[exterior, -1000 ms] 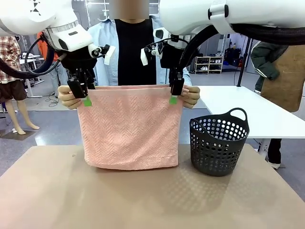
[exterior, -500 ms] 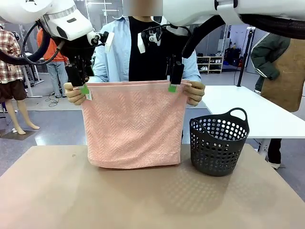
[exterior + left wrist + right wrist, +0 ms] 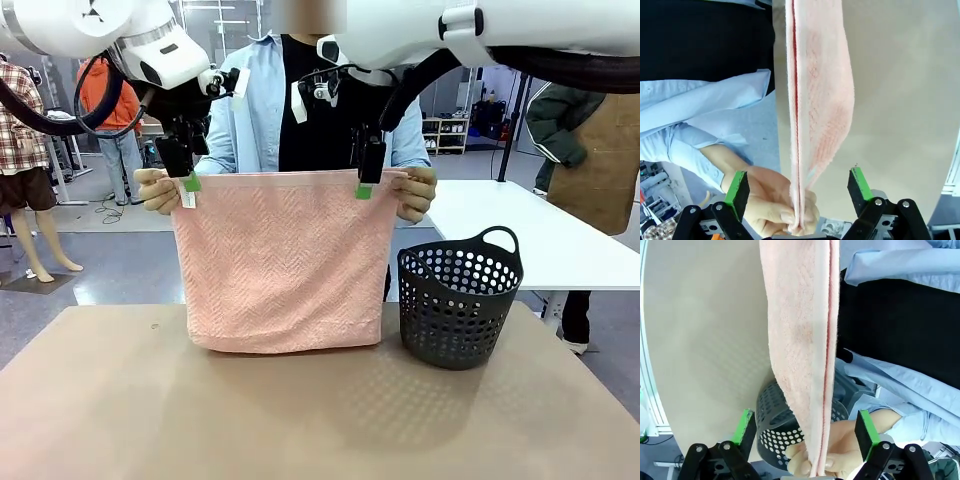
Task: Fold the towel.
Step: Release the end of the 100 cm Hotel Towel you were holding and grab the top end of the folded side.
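Legible text: none | towel (image 3: 275,260): small white label (image 3: 188,199) hangs at its top corner, any print too small to read

towel (image 3: 275,260): hangs over table (image 3: 300,420), before person (image 3: 310,120)
basket (image 3: 458,305): on table, just right of towel
top-left corner: hand (image 3: 157,190), left gripper (image 3: 188,183) astride edge
top-right corner: other hand (image 3: 416,193), right gripper (image 3: 365,187) astride edge
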